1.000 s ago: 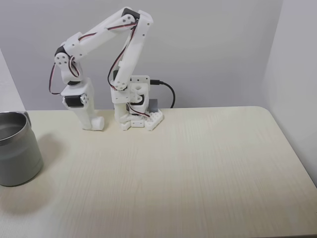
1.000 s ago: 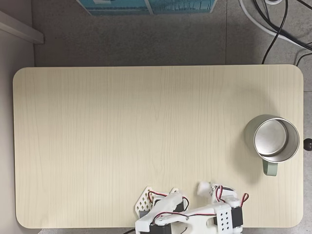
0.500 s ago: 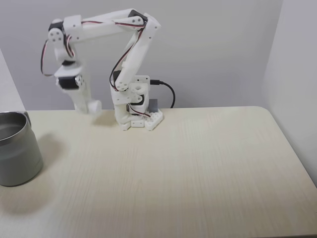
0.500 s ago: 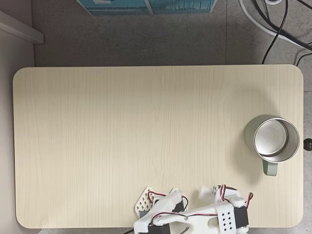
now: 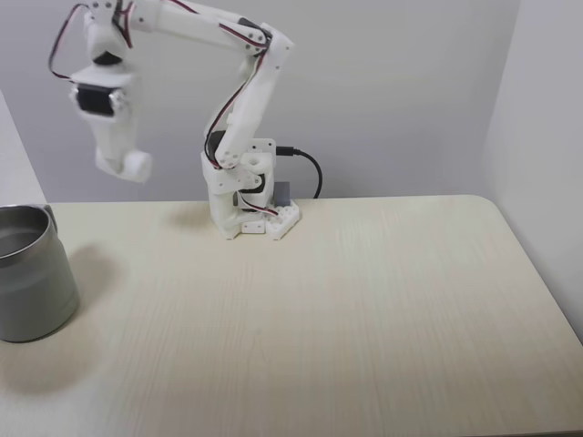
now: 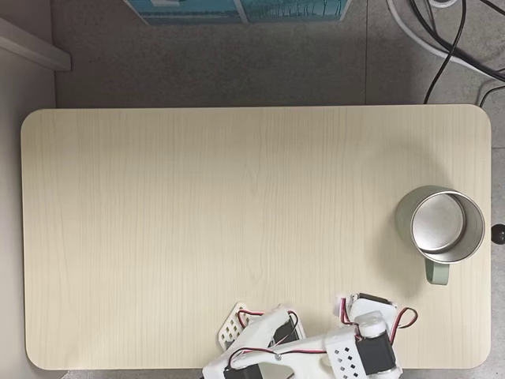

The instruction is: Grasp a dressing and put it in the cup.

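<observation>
The arm (image 5: 246, 100) stands at the back edge of the table (image 5: 346, 300), its base (image 5: 250, 205) bolted down beside a black cable (image 5: 308, 168). It reaches up and over to the left in the front fixed view, with the wrist high in the air and the gripper (image 5: 126, 164) pointing down, well above the tabletop.

At the gripper's tip sits a small white rounded lump that looks like the dressing (image 5: 135, 165), pinched between the fingers and lifted clear of the table. White on white makes the edges hard to separate, so I can't be fully sure where finger ends and roll begins.

The cup (image 5: 32, 273) stands upright at the table's left edge in that view, lower than the gripper and off to its left, not under it. From above, the cup (image 6: 440, 225) is near the right edge, its mouth open and its green handle (image 6: 436, 273) pointing toward the arm's side. The gripper (image 6: 371, 324) hangs near the table's bottom edge there, apart from the cup.
</observation>
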`<state>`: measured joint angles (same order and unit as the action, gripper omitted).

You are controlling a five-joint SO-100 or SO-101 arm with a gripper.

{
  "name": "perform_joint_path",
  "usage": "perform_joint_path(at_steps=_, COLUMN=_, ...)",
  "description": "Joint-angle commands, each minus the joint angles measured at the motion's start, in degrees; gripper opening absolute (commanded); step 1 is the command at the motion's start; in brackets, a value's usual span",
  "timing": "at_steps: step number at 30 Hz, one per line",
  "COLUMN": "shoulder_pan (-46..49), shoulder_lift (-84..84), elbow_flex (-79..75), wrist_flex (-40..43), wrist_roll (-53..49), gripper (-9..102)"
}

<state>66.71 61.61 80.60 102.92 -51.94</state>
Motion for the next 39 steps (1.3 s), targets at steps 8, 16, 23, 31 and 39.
perform_joint_path(at_steps=8, shoulder_pan=-3.5, shoulder_lift=16.3, elbow_flex=29.9, wrist_flex=1.9, wrist_roll=12.0, gripper=0)
perform_joint_path(at_steps=16, shoulder_pan=-7.4, shoulder_lift=28.4, elbow_flex=46.8, wrist_flex=1.9, wrist_roll=18.5, gripper=0)
perform_joint_path(at_steps=23, shoulder_pan=-9.4, shoulder_lift=39.9, elbow_flex=60.5, wrist_flex=2.0, wrist_roll=22.8, gripper=0)
perform_joint_path(at_steps=31, shoulder_pan=-10.5, shoulder_lift=48.8, elbow_flex=68.5, wrist_flex=2.0, wrist_roll=24.6, gripper=0)
perform_joint_path(at_steps=39, shoulder_pan=-10.8, shoulder_lift=50.5, elbow_flex=67.9, wrist_flex=2.1, wrist_roll=24.5, gripper=6)
